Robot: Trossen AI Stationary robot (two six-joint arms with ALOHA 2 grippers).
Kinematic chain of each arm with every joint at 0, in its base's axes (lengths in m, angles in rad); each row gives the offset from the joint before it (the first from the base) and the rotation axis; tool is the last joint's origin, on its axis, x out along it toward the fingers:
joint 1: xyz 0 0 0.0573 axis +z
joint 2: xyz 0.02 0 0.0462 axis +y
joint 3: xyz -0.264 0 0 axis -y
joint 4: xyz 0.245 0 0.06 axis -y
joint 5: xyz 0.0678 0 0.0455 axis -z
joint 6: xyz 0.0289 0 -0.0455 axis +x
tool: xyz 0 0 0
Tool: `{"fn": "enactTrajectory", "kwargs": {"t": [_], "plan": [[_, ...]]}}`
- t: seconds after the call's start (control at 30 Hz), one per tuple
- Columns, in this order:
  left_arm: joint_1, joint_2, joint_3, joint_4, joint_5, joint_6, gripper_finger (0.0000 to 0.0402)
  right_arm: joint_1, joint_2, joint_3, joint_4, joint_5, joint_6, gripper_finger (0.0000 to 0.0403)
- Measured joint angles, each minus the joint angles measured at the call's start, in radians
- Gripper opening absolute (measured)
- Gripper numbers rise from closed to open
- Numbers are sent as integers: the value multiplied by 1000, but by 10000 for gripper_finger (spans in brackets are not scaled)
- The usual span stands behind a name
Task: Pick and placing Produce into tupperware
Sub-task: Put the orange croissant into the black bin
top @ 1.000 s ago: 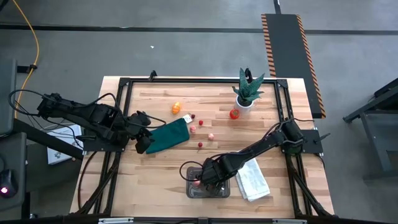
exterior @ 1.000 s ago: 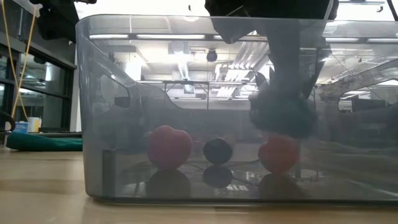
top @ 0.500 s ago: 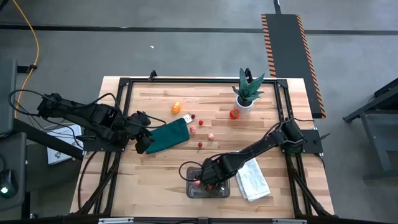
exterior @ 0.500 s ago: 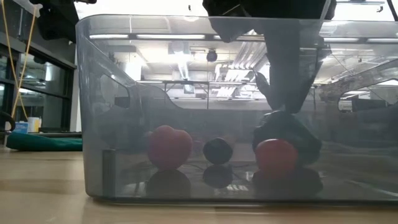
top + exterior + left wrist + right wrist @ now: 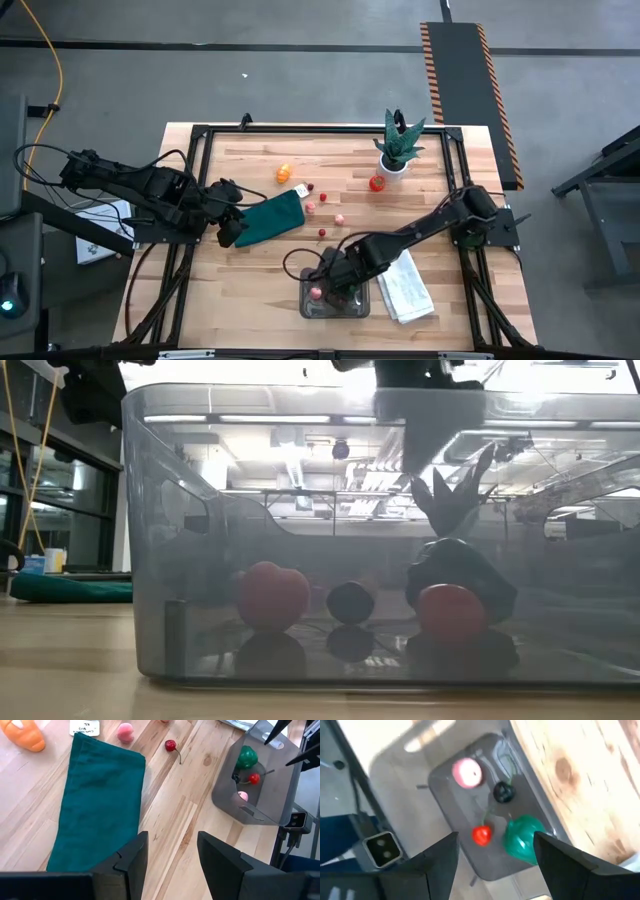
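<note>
Tupperware point(image 5: 445, 780), clear grey, holding pink, red, dark, green produce point(image 5: 522, 840)

Four produce pieces point(image 5: 481, 834) in one tupperware point(image 5: 445, 810), six outside.

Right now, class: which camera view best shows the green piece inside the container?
The right wrist view: the green piece lies unobstructed in the container. The left wrist view shows it small and distant. The low view shows only a dark shape through the wall. In the high view the right arm hides it.
</note>
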Motion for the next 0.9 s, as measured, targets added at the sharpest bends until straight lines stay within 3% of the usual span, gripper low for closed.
{"fn": "enactTrajectory", "kwargs": {"t": [0.5, 0.9], "plan": [[0, 0, 0, 0, 0, 1, 159, -55, -151, 0, 161, 8, -152, 245], [0, 0, 0, 2, 0, 1, 159, -99, -327, 0, 144, 7, -331, 245]]}}
